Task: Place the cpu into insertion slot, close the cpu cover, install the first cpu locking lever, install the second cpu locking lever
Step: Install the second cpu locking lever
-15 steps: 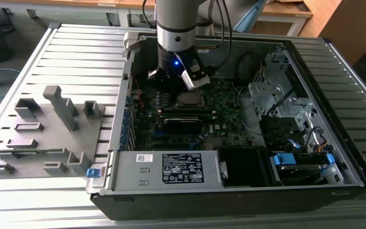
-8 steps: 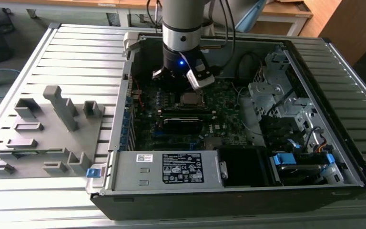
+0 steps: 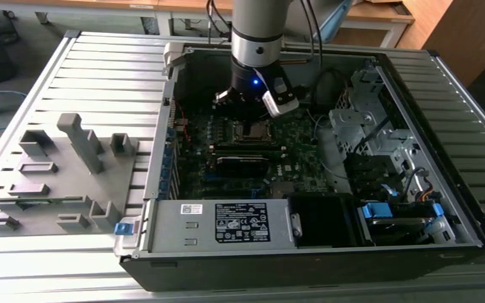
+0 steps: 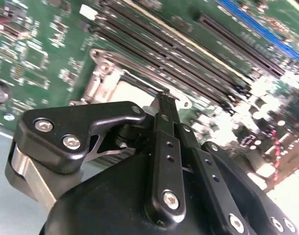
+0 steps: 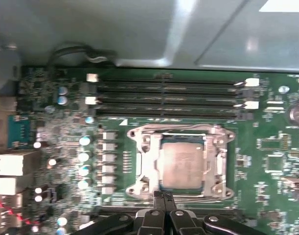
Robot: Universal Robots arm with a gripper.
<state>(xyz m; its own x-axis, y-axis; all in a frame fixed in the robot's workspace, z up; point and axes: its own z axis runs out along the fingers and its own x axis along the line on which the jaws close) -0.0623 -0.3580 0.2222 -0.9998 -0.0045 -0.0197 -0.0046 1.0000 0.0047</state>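
Fingertips pressed together, nothing between them: gripper (image 5: 163,196) closed to a narrow point, poised right at one edge of the socket frame in the first wrist view. Seen likewise in the second wrist view, gripper (image 4: 165,98) tapering to a thin tip just over the near rim of the socket. Tip hovering at, perhaps touching, that edge; contact not certain.

Directly beyond the tip, the cpu (image 5: 182,166), dull silver top up, lying flat and square inside the insertion slot (image 5: 179,138). Already seated, by the look of it. Around it the cpu cover (image 5: 218,161), a shiny metal frame with the chip visible through its window, apparently lowered over the socket. Locking levers too fine to judge as latched or free.

Further out, long black memory slots (image 5: 169,100) running parallel to the far side of the socket, across the chip from the gripper. In the exterior view, arm reaching down into the open computer case (image 3: 444,208), gripper (image 3: 255,112) just above the socket on the green motherboard (image 3: 297,158). Grey fixture tray (image 3: 57,170) lying well apart at the exterior view's left.
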